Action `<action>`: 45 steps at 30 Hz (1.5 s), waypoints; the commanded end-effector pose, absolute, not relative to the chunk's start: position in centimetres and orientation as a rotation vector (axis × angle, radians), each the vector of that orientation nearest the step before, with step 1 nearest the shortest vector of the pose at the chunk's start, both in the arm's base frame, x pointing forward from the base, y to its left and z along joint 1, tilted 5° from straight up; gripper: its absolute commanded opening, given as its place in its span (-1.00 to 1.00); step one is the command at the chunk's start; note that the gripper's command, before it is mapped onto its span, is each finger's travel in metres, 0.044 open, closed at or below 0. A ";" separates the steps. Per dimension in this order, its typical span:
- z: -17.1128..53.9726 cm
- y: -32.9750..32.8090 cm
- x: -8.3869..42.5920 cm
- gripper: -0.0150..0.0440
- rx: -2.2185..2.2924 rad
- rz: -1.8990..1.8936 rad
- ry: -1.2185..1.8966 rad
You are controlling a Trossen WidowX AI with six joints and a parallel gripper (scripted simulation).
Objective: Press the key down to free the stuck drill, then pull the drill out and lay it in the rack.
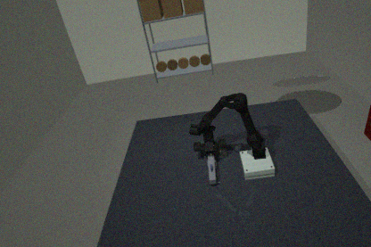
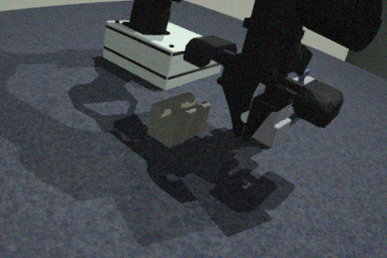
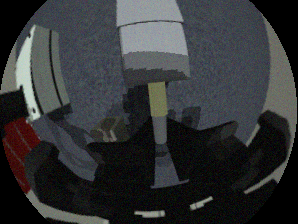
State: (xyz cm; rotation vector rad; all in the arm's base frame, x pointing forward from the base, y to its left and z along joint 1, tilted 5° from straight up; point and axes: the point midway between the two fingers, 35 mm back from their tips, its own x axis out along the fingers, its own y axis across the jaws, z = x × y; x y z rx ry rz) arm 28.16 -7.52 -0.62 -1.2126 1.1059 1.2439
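One drill [image 3: 157,102], pinched in my nearly closed gripper [image 1: 210,152] [image 2: 239,135] [image 3: 156,117]; long axis from chuck [image 1: 212,176] [image 2: 270,131] [image 3: 153,42] toward the desk's [image 1: 160,209] [image 2: 70,219] [image 3: 95,30] far edge in top view, my likely pulling line

Arm [image 1: 247,119] [image 2: 274,19] arched, elbow high; claw [image 1: 211,152] [image 2: 243,136] [image 3: 156,117] angled down, fingers nearly together, gripping.

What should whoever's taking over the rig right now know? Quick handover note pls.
Gripper: shut on the drill.
Drill: yellow band exposed at the face of the pale housing; can't tell whether the tip is fully out.
Rack: the small tan holder on the mat, beside the housing, drill not in it.
Done: drill gripped. Key press can't be confirmed from these views.
Left: get the drill clear if it isn't, then lay it in the rack.
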 end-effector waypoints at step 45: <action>-0.9 -8.3 28.4 1.00 -1.215 1.245 1.105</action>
